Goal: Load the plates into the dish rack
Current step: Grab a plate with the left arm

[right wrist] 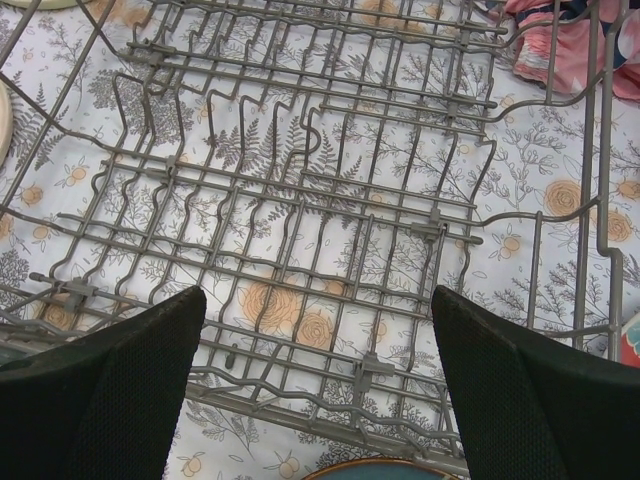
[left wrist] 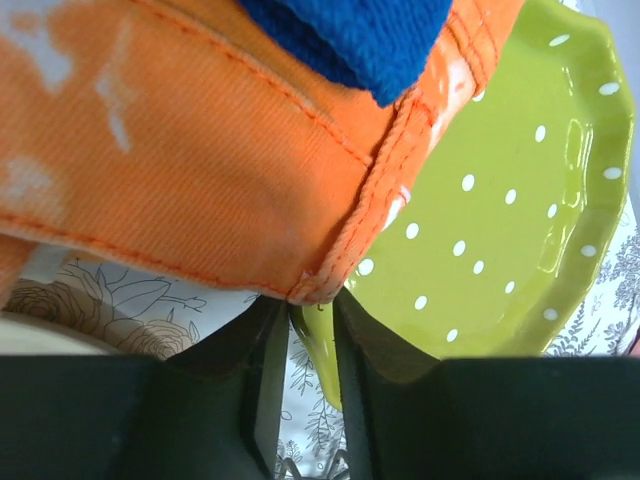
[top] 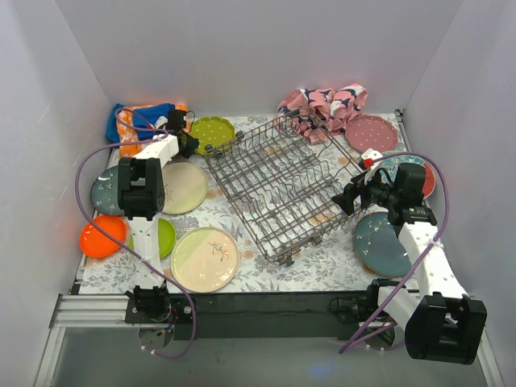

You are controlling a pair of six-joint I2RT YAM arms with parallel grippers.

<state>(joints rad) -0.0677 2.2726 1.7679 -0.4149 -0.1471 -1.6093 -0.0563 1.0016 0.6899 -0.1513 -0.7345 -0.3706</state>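
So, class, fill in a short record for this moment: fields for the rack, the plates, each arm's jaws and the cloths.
dish rack: set at an angle, nothing loaded in it
plates: all lie flat around the rack, outside it
left gripper: jaws closing on the orange cloth beside the lime green dotted plate, back left
right gripper: jaws wide open, empty, over the rack's near right side
cloths: orange cloth and blue cloth beside that plate; pink patterned cloth by the rack's far corner
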